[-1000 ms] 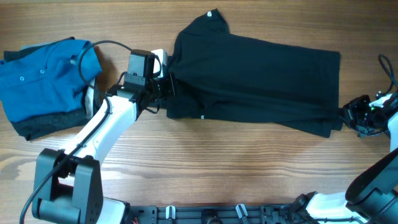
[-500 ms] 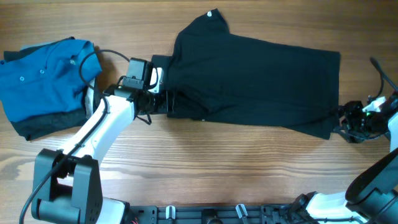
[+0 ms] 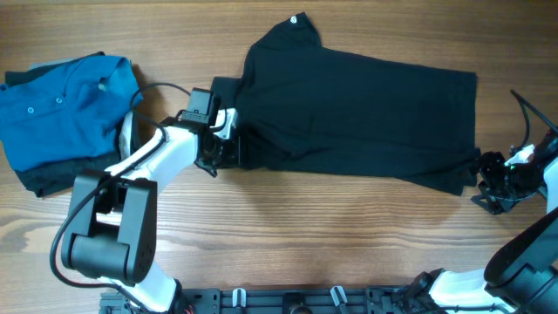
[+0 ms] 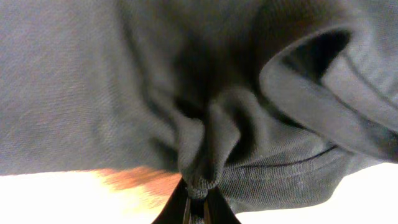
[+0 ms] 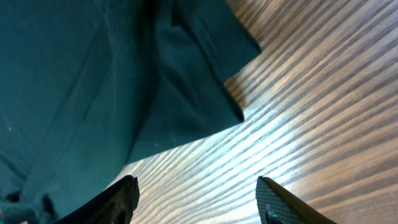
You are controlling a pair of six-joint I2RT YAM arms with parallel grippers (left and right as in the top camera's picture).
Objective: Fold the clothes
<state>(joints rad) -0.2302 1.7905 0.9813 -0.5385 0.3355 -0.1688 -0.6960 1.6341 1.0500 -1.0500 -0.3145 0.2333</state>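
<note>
Black shirt (image 3: 366,113) lies spread across the middle and right of the desk (image 3: 305,244); its long axis runs left to right, with one end by each arm.

Left claw (image 3: 228,146) is at the shirt's left edge; in the wrist view it is pressed together on a gathered bunch of black fabric, which puckers up from the tips.

Right claw (image 3: 490,183) is at the lower right hem corner, spread, with nothing between the fingers; in its wrist view the corner lies just ahead on bare wood, apart from both fingers.

Judgement: the fold turns on the two ends; the left arm has its end, while the right must advance onto the hem corner before any lift.

Blue shirt (image 3: 61,100) lies atop a dark grey garment (image 3: 52,179) at far left, well apart.
</note>
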